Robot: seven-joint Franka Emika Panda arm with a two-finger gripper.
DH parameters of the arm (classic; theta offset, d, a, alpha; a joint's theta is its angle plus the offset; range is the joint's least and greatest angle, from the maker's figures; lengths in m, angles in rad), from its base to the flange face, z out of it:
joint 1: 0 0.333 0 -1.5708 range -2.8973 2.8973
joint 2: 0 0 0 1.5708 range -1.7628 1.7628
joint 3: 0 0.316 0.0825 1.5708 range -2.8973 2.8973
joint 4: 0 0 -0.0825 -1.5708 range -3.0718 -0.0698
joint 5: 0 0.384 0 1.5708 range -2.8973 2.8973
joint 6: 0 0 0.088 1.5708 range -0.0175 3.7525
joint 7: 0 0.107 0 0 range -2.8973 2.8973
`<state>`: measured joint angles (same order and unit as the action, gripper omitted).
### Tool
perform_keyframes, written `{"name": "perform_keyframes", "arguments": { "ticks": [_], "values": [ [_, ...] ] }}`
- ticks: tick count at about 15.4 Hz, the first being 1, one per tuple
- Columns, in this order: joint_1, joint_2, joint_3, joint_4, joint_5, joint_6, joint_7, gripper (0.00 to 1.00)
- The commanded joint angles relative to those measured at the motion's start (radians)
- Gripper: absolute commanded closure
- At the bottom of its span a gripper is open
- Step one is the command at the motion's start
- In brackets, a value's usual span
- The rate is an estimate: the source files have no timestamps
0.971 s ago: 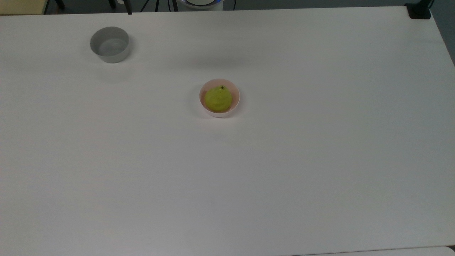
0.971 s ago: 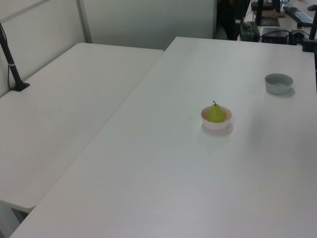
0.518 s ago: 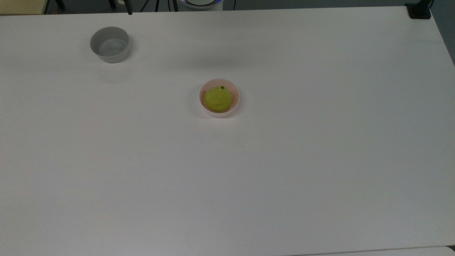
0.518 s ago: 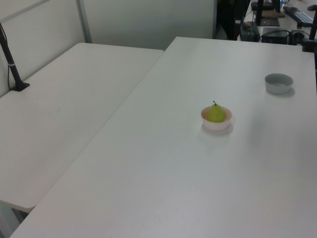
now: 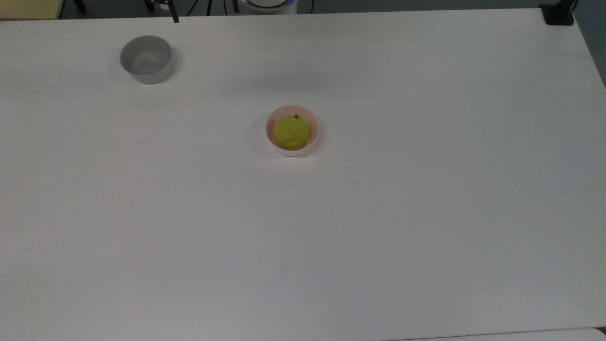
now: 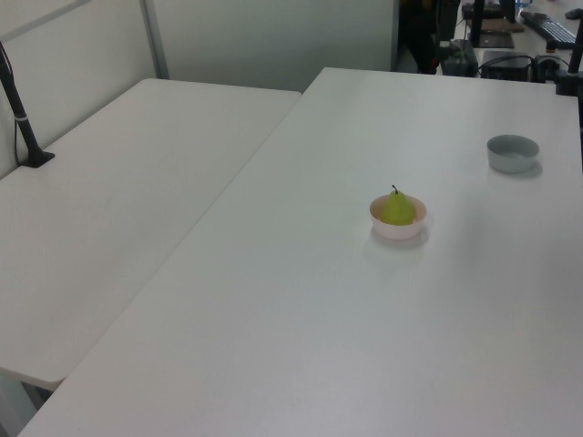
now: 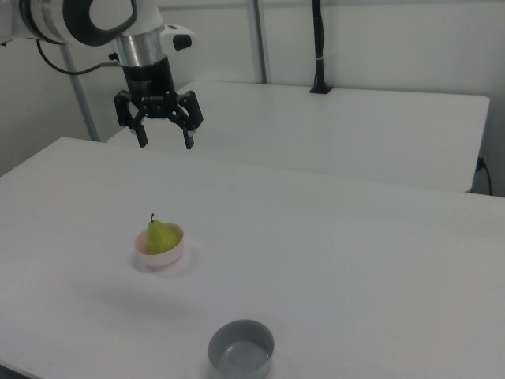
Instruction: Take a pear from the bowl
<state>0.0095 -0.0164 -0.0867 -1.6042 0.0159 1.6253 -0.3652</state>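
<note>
A yellow-green pear [image 5: 289, 131] [image 6: 397, 208] [image 7: 160, 236] stands stem-up in the small pale pink bowl [image 5: 294, 151] [image 6: 398, 229] [image 7: 162, 259] near the middle of the white table [image 5: 378, 213]. In the right view my gripper [image 7: 166, 145] hangs open and empty, high above the table. It is well above the bowl and appears beyond it. A dark fingertip [image 5: 175, 18] pokes in at the top view's upper edge.
A grey bowl [image 5: 146, 59] [image 6: 512, 153] [image 7: 241, 349] sits empty near the top view's upper left corner. A second white table [image 6: 118, 209] [image 7: 339, 134] adjoins, with a black post [image 6: 23, 118] [image 7: 318, 47] clamped to it.
In the top view the dark fingertip at the upper edge has crept slightly right and down. Pear and both bowls have not moved.
</note>
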Motion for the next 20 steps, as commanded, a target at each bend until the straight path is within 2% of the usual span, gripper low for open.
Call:
{"name": "perform_keyframes", "arguments": {
  "ticks": [1,3,6,9,14,17,20],
  "values": [
    [0.012,-0.014,0.002,-0.034,-0.005,-0.034,-0.187,0.0],
    [0.017,-0.013,0.016,-0.037,-0.008,-0.038,-0.189,0.0],
    [0.017,-0.014,0.051,-0.088,-0.002,-0.018,-0.095,0.0],
    [0.017,-0.014,0.093,-0.152,0.004,0.072,-0.025,0.0],
    [0.02,0.004,0.156,-0.266,0.026,0.269,0.19,0.0],
    [0.02,0.051,0.186,-0.301,0.018,0.376,0.331,0.0],
    [0.044,0.105,0.193,-0.3,-0.008,0.38,0.341,0.0]
  ]
}}
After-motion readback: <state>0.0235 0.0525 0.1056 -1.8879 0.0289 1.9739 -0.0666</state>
